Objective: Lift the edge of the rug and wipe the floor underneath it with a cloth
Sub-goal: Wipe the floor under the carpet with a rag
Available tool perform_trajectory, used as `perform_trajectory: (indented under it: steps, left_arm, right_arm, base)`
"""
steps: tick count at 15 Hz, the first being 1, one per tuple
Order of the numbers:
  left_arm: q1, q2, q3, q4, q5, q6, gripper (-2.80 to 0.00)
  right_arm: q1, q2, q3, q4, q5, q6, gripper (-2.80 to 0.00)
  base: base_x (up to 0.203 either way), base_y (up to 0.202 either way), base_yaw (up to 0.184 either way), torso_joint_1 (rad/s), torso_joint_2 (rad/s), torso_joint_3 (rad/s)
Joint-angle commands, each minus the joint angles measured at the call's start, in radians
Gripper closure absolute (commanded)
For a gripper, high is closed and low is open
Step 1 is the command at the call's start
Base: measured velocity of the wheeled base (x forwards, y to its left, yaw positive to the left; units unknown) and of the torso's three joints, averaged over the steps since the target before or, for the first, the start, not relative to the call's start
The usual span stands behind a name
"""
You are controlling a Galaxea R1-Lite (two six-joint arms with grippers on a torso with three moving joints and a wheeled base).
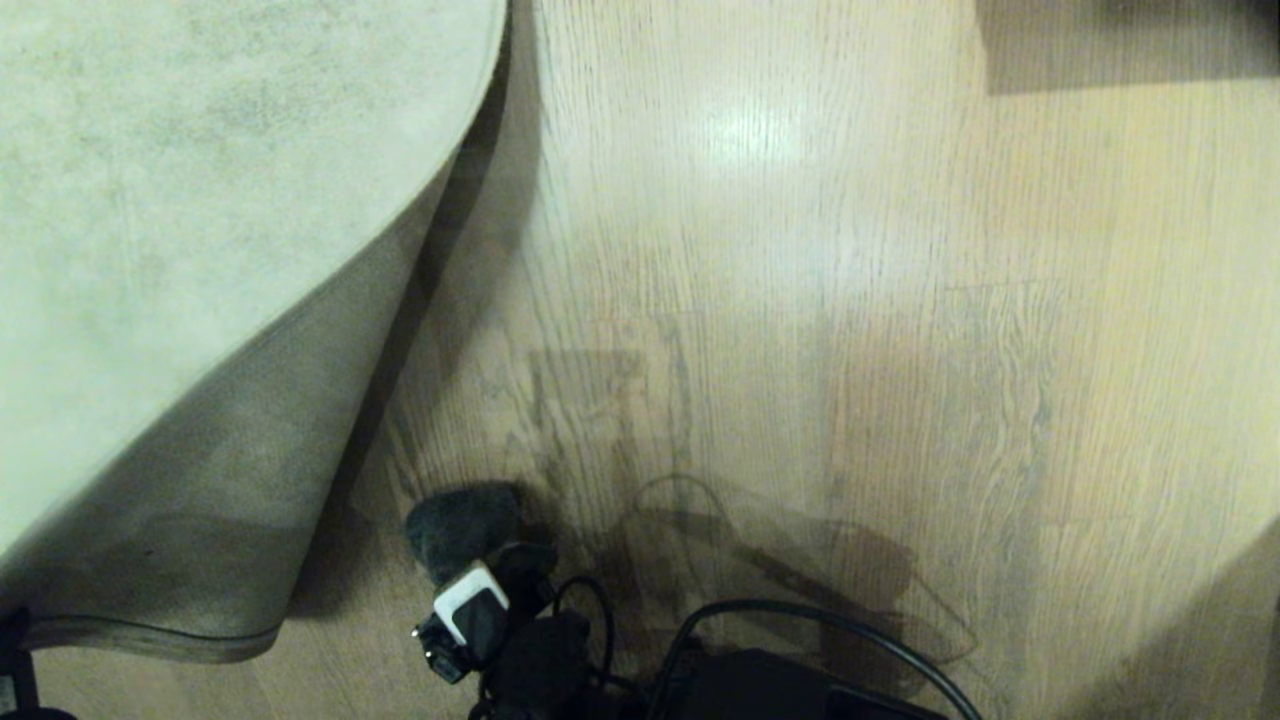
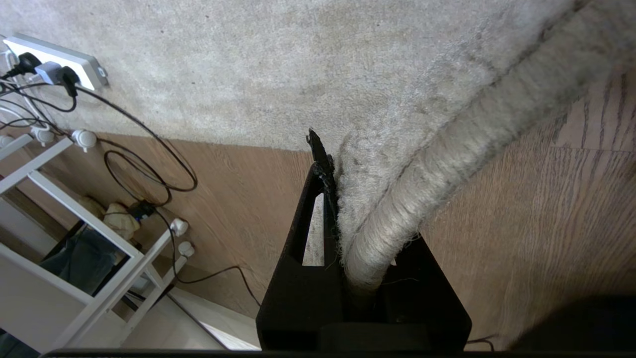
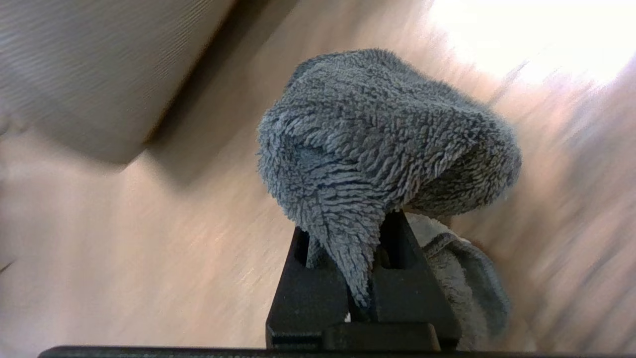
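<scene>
Right gripper (image 3: 365,248) clamps fluffy grey cloth (image 3: 377,134) beside lifted rug edge (image 2: 397,219), pinched by left gripper (image 2: 343,223); backing woven.

No lettering, label, brand, number or sign could be read in any view. The power strip (image 2: 54,62) on the rug showed no legible marking, and the white patch on the right arm's wrist unit (image 1: 470,605) carried no readable print.
</scene>
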State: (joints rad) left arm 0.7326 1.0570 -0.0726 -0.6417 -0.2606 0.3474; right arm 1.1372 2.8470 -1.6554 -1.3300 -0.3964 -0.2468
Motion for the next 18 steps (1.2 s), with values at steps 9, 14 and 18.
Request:
perform_trajectory:
  steps: [9, 14, 18]
  left_arm:
    - [0.001, -0.01, 0.004, -0.004, -0.002, 0.002, 0.0]
    - [0.0, -0.047, 0.005, 0.033, -0.002, 0.002, 0.0]
    - [-0.001, -0.114, 0.001, 0.114, -0.005, 0.002, 0.0]
  right_arm:
    - [-0.184, -0.157, -0.082, 0.004, -0.002, -0.087, 0.0]
    - [-0.199, -0.327, 0.033, 0.019, -0.001, -0.094, 0.0]
    - [-0.164, -0.414, 0.185, 0.019, 0.005, -0.086, 0.0]
  base:
    - [0.0, 0.0, 0.0, 0.0, 0.0, 0.0]
    - [0.0, 0.0, 0.0, 0.0, 0.0, 0.0]
    - [0.0, 0.0, 0.0, 0.0, 0.0, 0.0]
